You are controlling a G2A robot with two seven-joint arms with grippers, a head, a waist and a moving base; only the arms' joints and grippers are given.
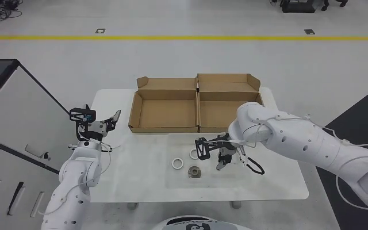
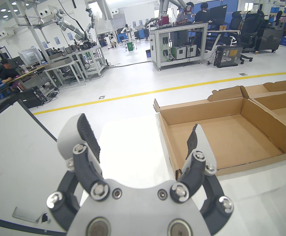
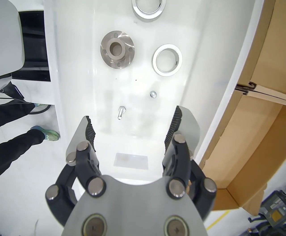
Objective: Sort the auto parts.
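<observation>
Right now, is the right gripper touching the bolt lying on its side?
Apart. The right wrist view shows bare table on both sides of the bolt, inside the open right gripper.

we see the far ring [image 3: 148, 9] cut off by the right wrist view's edge. the small fastener [image 3: 153, 94] is too small for us to tell nut from bolt. in the top view the right arm [image 1: 287, 135] hides the right box's [image 1: 227, 92] near corner.

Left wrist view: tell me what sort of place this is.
Likely a robotics lab or workshop hall: other robot arms in the background, an aluminium equipment rack, and a yellow line across the pale floor.
</observation>
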